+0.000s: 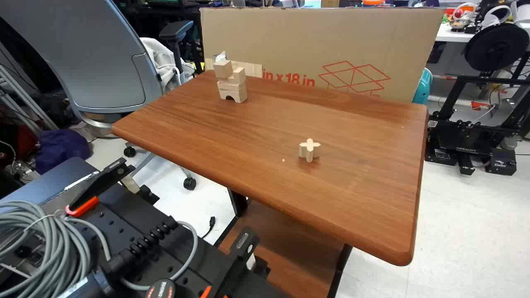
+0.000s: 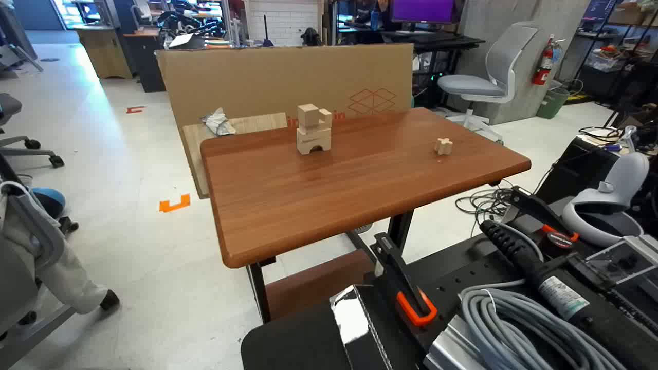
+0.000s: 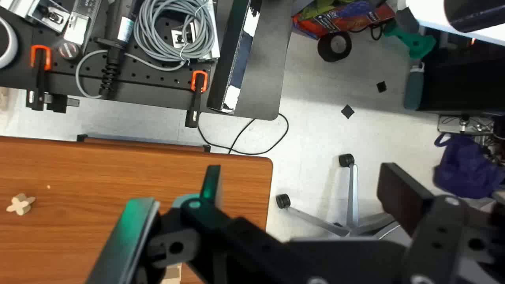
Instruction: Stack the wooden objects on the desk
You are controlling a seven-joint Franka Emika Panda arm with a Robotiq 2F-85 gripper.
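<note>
Nearest in the wrist view is the gripper [image 3: 303,181], its two fingers [image 3: 210,183] spread wide apart; in an exterior view a coil of grey cable [image 1: 45,248] lies in the foreground on a black bench [image 1: 120,205], just beside a clamp [image 1: 99,186] with an orange handle; past the bench stands the desk [image 1: 265,120], reddish-brown and glossy; on it a cross-shaped wooden block [image 1: 309,150] stands with its cross facing up; farther back, well apart from that block, rises a stack of wooden blocks [image 1: 232,85], an arch [image 1: 234,93] at the bottom and a cube [image 1: 223,69] topmost; behind the desk stands a large cardboard sheet [image 1: 314,37] printed in red.
</note>
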